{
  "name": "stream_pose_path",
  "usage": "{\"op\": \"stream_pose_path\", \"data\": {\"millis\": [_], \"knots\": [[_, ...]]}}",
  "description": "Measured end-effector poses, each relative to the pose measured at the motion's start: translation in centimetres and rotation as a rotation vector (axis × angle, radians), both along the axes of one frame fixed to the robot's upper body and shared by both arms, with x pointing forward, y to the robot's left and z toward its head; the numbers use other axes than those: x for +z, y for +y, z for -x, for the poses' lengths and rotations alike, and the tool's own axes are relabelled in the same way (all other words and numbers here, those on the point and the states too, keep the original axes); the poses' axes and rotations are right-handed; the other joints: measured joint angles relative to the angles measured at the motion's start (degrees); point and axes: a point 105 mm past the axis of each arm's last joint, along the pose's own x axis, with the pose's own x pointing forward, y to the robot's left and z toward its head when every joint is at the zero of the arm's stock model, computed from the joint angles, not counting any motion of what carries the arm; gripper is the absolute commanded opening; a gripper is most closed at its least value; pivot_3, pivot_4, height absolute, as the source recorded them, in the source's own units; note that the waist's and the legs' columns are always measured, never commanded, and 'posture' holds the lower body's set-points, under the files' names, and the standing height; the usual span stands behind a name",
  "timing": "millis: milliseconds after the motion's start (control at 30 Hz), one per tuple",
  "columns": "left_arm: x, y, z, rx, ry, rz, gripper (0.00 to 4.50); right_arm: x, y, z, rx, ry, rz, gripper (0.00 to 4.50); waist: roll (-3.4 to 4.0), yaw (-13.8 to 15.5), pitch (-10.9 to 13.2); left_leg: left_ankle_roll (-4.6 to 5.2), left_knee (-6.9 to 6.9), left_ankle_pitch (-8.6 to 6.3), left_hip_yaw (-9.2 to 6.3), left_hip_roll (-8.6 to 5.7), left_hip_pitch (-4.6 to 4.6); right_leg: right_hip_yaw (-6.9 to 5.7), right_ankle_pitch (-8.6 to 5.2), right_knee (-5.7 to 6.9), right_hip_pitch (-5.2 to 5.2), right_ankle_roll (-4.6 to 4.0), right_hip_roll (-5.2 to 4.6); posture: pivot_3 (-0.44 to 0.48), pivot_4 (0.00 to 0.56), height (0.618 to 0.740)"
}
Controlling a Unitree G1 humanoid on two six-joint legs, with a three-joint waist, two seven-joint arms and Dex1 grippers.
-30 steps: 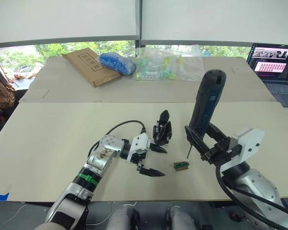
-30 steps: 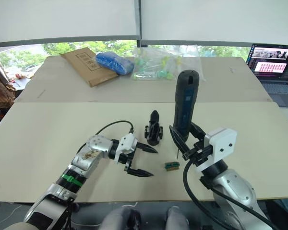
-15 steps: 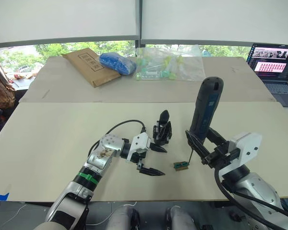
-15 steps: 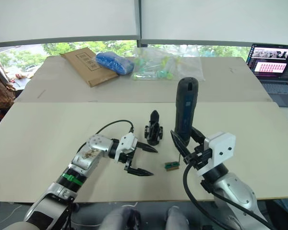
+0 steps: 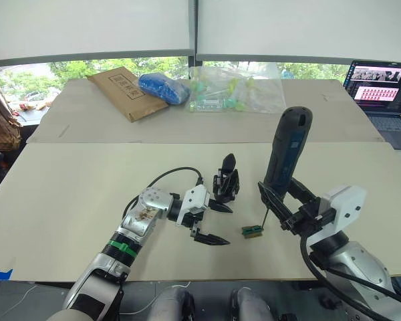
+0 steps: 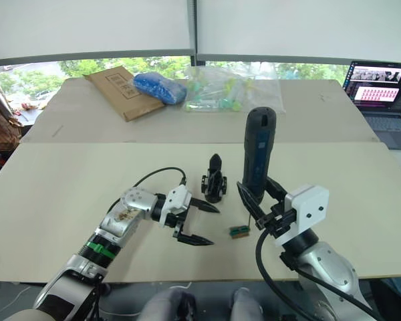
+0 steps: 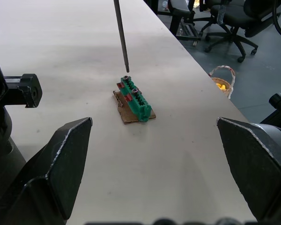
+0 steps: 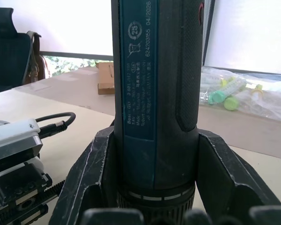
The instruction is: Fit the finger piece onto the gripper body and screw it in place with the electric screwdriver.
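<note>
Screwdriver (image 5: 288,154): my right gripper (image 5: 285,204) clamps it upright, lowered so its bit now hovers just above the green block (image 5: 252,231).
Left gripper (image 5: 208,222): open, empty.

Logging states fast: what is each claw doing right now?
Left claw: open, holding nothing.
Right claw: closed on the electric screwdriver.

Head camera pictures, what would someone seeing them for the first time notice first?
The electric screwdriver stands out, held upright in the right tool near the table's front, its thin bit pointing down at a small green block. Just to its left the open left tool rests low on the table, with the gripper body standing right behind it. On the far table lie a cardboard envelope, a blue bundle and a clear plastic bag.
</note>
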Motion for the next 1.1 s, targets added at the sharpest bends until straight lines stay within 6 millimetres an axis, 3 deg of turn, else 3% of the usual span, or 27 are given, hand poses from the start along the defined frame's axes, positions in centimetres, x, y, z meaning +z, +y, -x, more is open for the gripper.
{"op": "stream_pose_path", "data": {"millis": [1100], "knots": [[0.01,0.01,-0.02,0.001,-0.003,0.001,4.5,-0.78,-0.15,-0.09,0.019,0.007,0.015,1.9,0.0,0.0,0.0,0.0,0.0,0.0,0.0,0.0,0.0,0.0,0.0,0.0,0.0,0.0,0.0,0.0,0.15,0.732]]}}
